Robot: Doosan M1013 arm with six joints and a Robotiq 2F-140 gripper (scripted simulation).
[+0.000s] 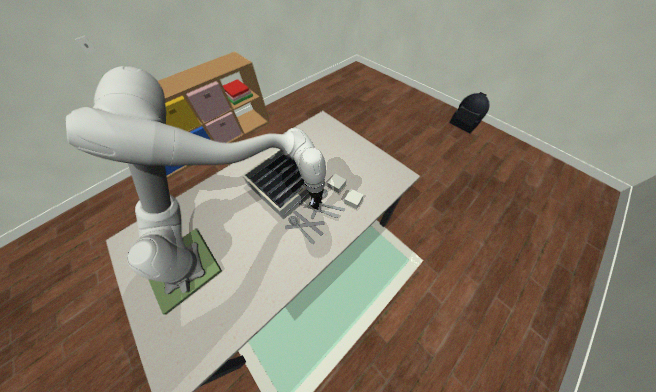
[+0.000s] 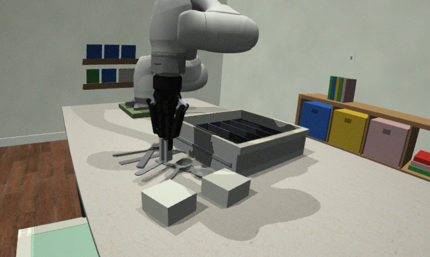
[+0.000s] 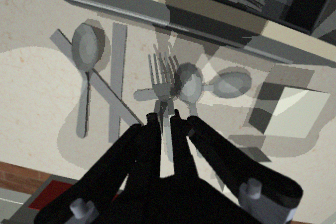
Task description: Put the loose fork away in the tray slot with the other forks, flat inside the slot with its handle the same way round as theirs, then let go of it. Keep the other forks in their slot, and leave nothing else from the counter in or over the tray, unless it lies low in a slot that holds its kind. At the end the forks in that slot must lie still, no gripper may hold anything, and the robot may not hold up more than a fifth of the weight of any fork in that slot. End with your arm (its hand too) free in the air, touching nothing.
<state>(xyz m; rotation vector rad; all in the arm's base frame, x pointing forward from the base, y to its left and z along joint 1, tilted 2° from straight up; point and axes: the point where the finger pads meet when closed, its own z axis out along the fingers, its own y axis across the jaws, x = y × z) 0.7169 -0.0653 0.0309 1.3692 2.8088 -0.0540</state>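
Hidden parts: while the black fingers covered most of the fork handle in the wrist view, only the tines and the neck showed; the forks inside the tray could not be made out in any view.
Claw: the claw was almost fully closed and it gripped the fork handle between its fingertips.
Fork place: the fork was just outside the tray's front wall, among the loose cutlery on the surface, with its tines low near the surface.
Fork direction: in the wrist view its long axis ran from the claw toward the tray, tines pointing at the tray wall.
Neighbours: a spoon lay just beside the tines, another spoon was further to the side, and flat knives lay crossed near it.
Obstacles: two pale blocks stood near the cutlery, in front of the tray.
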